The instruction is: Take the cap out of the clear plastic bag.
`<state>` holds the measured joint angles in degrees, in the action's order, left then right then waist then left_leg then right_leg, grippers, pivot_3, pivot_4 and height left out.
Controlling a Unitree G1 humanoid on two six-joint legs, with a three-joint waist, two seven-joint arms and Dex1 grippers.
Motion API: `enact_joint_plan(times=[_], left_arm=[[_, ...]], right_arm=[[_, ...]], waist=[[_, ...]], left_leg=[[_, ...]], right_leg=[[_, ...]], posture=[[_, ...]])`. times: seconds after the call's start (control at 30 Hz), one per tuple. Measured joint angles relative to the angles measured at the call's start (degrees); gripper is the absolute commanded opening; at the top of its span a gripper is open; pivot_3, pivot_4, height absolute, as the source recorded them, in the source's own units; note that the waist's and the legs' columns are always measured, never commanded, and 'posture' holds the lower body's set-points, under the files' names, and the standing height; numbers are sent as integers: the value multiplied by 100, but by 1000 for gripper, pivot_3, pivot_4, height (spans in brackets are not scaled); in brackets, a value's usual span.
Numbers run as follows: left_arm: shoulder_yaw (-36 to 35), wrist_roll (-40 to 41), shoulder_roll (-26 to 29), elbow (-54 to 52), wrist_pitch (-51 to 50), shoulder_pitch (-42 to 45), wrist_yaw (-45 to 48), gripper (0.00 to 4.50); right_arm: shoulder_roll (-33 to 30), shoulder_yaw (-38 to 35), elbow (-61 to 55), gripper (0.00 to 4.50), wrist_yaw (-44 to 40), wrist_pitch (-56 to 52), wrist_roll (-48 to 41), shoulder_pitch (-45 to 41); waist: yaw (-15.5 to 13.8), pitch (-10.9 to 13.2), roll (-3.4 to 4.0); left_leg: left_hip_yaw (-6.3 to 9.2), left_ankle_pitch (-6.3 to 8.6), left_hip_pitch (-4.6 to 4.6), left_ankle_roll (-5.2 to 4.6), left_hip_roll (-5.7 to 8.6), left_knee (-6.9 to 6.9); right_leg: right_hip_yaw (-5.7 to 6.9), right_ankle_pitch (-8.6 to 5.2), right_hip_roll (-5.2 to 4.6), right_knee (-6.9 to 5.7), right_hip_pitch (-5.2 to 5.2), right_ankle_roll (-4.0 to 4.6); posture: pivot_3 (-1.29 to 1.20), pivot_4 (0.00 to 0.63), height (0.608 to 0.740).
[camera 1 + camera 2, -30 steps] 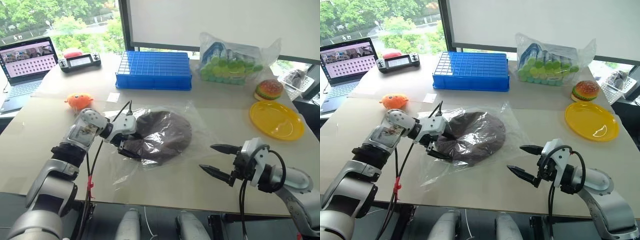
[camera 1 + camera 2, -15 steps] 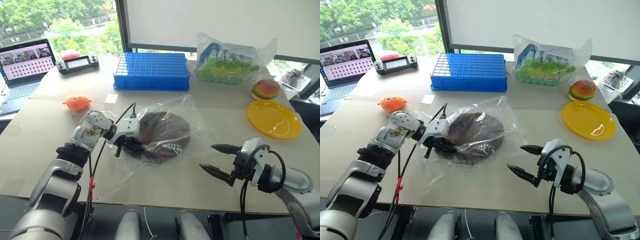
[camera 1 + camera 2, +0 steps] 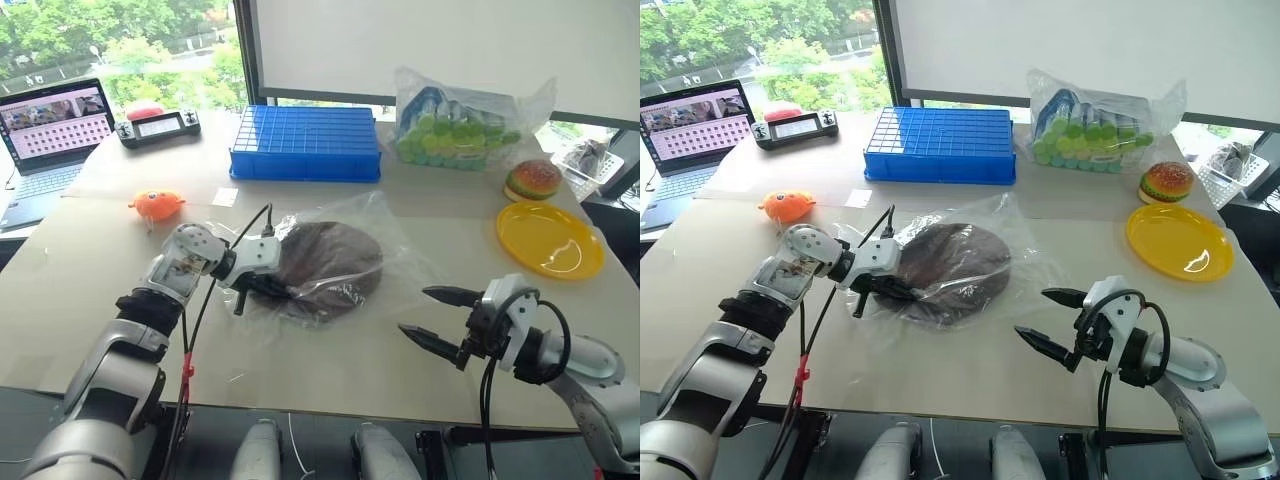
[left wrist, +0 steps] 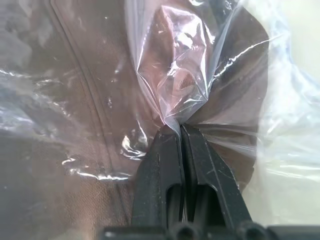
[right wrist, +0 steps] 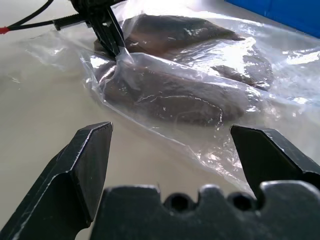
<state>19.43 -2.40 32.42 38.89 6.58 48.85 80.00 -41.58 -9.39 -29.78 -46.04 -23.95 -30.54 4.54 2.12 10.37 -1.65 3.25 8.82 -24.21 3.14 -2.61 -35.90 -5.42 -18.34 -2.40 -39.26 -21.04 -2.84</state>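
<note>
The brown cap lies inside the clear plastic bag in the middle of the table. My left gripper is at the bag's left edge, shut on a pinched fold of the plastic film, with the cap's brown fabric just behind it. The film bunches up where it is pinched. My right gripper hovers open above the table to the right of the bag and holds nothing. The right wrist view looks across the table at the bagged cap and the left gripper.
A blue crate and a puffy bag of green items stand at the back. A yellow plate and a burger toy lie at the right. An orange toy, a laptop and a controller are at the left.
The left gripper has gone from open to shut on the bag's film, and the bag's left side has bunched and pulled in. The right arm has stayed still.
</note>
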Motion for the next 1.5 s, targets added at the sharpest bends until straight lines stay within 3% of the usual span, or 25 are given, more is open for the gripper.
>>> enact_joint_plan(times=[0.3, 0.37, 0.57, 0.77, 0.9, 1.13, 1.23, 1.33, 1.43, 1.5], left_arm=[[203, -897, 139, 2623, 3177, 1324, -400, 23], [202, -974, 152, 2856, 3684, 1419, -395, 23], [447, -1452, 187, 3405, 6458, 1701, -530, 23], [578, -1880, 245, 3637, 7950, 2038, -1159, 23], [688, -2625, 324, 3640, 8054, 2159, -2185, 23], [1008, -4596, 626, 3196, 8440, 2272, -4812, 23], [1708, -6129, 859, 2776, 8171, 2413, -7027, 23], [2696, -7393, 829, 2929, 7141, 2730, -9238, 23], [2423, -6927, 545, 3731, 6393, 2743, -8981, 23], [1672, -5965, 311, 4173, 5950, 2667, -7661, 23]], right_arm=[[73, -280, 277, 4500, -163, -164, -608, -333], [73, -406, 331, 4500, -166, -185, -730, -429], [130, -510, 688, 4500, -110, -185, -746, -567], [239, -502, 718, 4500, -10, -147, -596, -556], [310, -480, 718, 4500, 59, -127, -443, -482], [354, -474, 714, 4500, 114, -119, -394, -396], [360, -459, 714, 4500, 130, -119, -340, -421], [383, -417, 715, 4500, 135, -119, -326, -437], [391, -351, 717, 4500, 135, -118, -281, -435], [396, -298, 718, 4500, 135, -118, -243, -437]], waist=[[52, 8, -12], [41, 8, -12], [-9, 10, -16], [-16, 11, -17], [-3, 12, -18], [2, 12, -19], [-2, 14, -22], [-16, 16, -25], [-26, 16, -26], [-33, 17, -25]], left_leg=[[-3, 1, -20, -2, 1, 7], [-3, 4, -23, -6, 1, 12], [1, 7, -52, -11, 7, 12], [1, 7, -52, -10, 7, 9], [2, 7, -52, -11, 7, 10], [1, 8, -51, -10, 7, 10], [3, 8, -50, -10, 8, 7], [4, 8, -51, -9, 13, 4], [0, 8, -53, -9, 14, 8], [-3, 7, -62, -8, 13, 13]], right_leg=[[-4, 0, 1, 17, -15, 0], [-2, 6, 0, 23, -14, 9], [3, 19, -5, 33, -31, 32], [3, 17, -5, 32, -30, 28], [3, 17, -5, 32, -31, 27], [3, 15, -6, 32, -31, 23], [4, 5, -8, 31, -30, 3], [4, -7, -10, 29, -29, -20], [5, -8, -11, 29, -34, -21], [6, -7, -11, 26, -47, -18]], posture=[[0, 150, 729], [0, 150, 729], [0, 150, 729], [0, 150, 729], [0, 150, 729], [0, 150, 729], [0, 150, 729], [0, 150, 729], [0, 150, 729], [0, 150, 729]])
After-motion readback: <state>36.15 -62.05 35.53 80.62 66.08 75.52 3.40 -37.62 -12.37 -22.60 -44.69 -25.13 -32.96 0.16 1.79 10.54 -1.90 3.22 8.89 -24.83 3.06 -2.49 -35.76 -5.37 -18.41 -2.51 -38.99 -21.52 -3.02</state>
